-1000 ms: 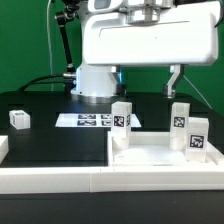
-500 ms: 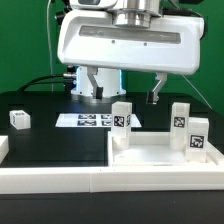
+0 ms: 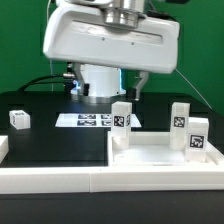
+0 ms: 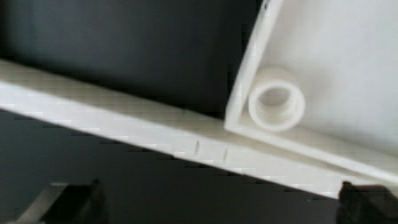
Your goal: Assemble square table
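Observation:
The square table's white top point(image 3: 160, 156) lies at the front on the exterior view's right, with three white tagged legs standing upright on it: one point(image 3: 121, 117) at its left corner and two point(image 3: 180, 116) point(image 3: 197, 136) on the right. A fourth leg point(image 3: 19, 118) lies loose on the black surface at the far left. My gripper point(image 3: 106, 92) hangs open and empty above the table, by the top's front left corner. In the wrist view the top's corner point(image 4: 329, 70) shows an empty round hole point(image 4: 272, 103). The gripper point(image 4: 217, 205) holds nothing, and both fingertips point(image 4: 71, 204) are apart from the top.
The marker board point(image 3: 85, 120) lies flat behind the table top, well behind the hand. A long white rail point(image 3: 50, 180) point(image 4: 125, 112) edges the front of the black work surface. The robot's base point(image 3: 98, 85) and cables stand at the back.
The hand has swung toward the exterior view's left, from above the table top's front to near its front left corner. The jaws stayed open. No part has moved.

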Action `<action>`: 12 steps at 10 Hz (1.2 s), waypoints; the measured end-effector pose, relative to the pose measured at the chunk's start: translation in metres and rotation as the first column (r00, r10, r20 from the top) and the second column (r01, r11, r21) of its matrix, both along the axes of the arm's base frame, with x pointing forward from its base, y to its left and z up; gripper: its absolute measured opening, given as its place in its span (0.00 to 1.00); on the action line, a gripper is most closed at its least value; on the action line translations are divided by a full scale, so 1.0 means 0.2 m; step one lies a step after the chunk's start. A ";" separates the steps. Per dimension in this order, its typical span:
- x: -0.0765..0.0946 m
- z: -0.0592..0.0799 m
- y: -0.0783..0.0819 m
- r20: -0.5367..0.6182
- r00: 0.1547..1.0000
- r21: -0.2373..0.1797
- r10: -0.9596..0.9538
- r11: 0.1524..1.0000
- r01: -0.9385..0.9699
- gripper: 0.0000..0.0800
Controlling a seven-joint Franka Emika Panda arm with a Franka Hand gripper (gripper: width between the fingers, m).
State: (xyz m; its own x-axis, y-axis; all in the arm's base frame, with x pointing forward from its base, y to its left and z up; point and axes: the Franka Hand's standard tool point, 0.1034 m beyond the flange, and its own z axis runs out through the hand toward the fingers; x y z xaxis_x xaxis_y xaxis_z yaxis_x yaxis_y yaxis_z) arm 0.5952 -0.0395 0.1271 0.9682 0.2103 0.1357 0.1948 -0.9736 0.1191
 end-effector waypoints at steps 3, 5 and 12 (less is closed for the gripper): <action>-0.16 -0.03 -0.18 -0.104 0.991 0.058 -0.087 0.994 0.093 0.81; -0.18 -0.04 -0.19 -0.124 0.987 0.061 -0.100 0.992 0.108 0.81; -0.57 -0.16 -0.38 -0.146 0.981 0.109 -0.131 0.983 0.148 0.81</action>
